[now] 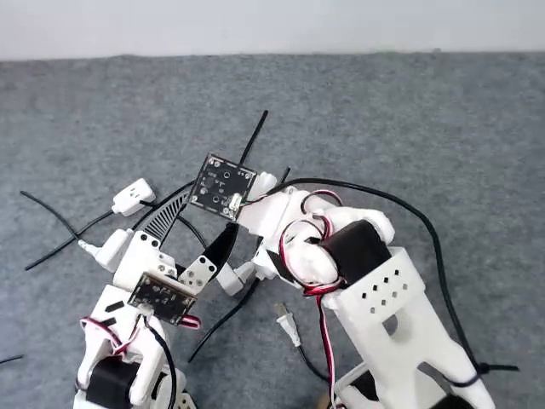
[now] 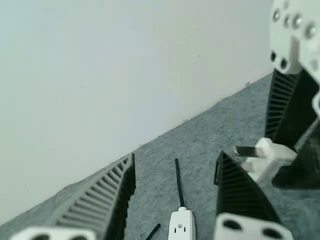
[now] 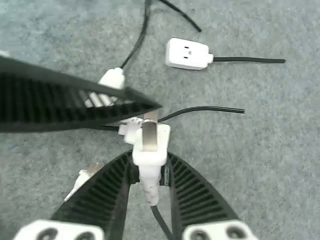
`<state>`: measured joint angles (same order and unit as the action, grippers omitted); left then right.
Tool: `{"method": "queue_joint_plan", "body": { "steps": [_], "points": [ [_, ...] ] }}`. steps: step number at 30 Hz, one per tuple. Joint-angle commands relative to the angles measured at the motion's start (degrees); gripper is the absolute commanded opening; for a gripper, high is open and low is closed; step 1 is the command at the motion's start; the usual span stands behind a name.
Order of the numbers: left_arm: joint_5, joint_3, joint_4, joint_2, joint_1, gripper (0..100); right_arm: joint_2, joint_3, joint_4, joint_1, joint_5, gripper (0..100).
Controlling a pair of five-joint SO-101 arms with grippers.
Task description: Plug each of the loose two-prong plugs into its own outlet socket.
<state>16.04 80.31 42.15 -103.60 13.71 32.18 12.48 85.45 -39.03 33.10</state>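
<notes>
Right end effector [image 3: 150, 161] clamps 1 plug [image 3: 148, 142] (prongs outward); left end effector [image 2: 175, 160] gapes near socket [image 2: 180, 225].

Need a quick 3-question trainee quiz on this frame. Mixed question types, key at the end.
1. True or false: the right gripper is shut on a white two-prong plug.
2. The left gripper is: A) open, B) shut on a plug, C) shut on a cable.
3. Short answer: what is plugged into the white outlet socket?
Key: 1 true; 2 A; 3 nothing, its slots are bare.
</notes>
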Motion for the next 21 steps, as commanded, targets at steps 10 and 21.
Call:
{"method": "queue_joint_plan", "body": {
  "steps": [10,21],
  "points": [
    [-0.62,-9.71,6.15,-0.7,0.18,26,1.8,-4.22,-0.66,-1.71,-1.67,0.9],
    [-0.62,-12.53,10.55,-0.7,5.1,26,2.33,-1.49,-1.89,-1.01,-1.58,0.9]
  ]
}}
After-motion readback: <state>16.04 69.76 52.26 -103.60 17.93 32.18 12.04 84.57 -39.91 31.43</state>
